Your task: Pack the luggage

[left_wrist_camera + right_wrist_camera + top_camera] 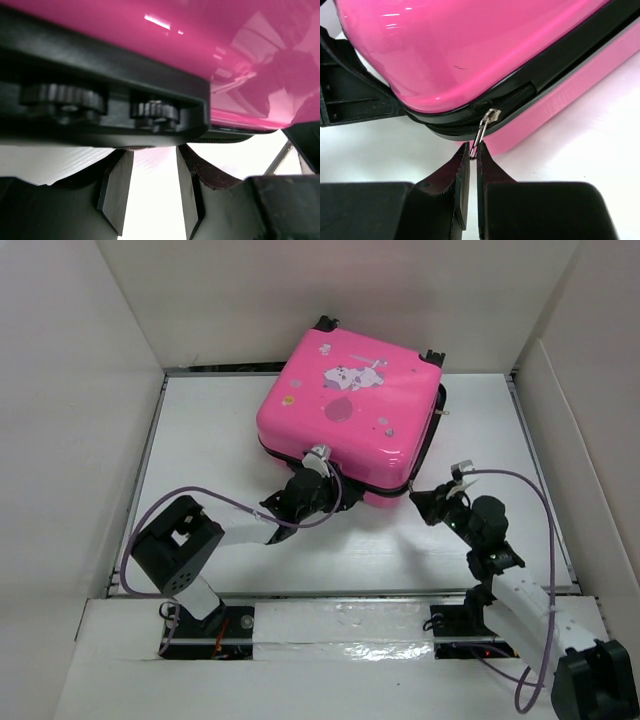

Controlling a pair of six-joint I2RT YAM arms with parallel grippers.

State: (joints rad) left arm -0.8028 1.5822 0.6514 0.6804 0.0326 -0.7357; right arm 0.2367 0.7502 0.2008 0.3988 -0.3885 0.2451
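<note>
Luggage (345,405): pink hard-shell suitcase, lid down, lying flat by the middle of the surface's (200,440) far edge, skewed.
Shell glossy and stiff; likely slippery, too broad to pinch, and light enough to slide when tugged.
Best holds: black trim, zipper pull.
Left gripper (152,155): parted, empty, just under black housing (105,100) with 2 ribbed dials.
Right gripper (472,150): nearly closed, pinching zipper pull (485,127) at the suitcase's near-right corner.
</note>
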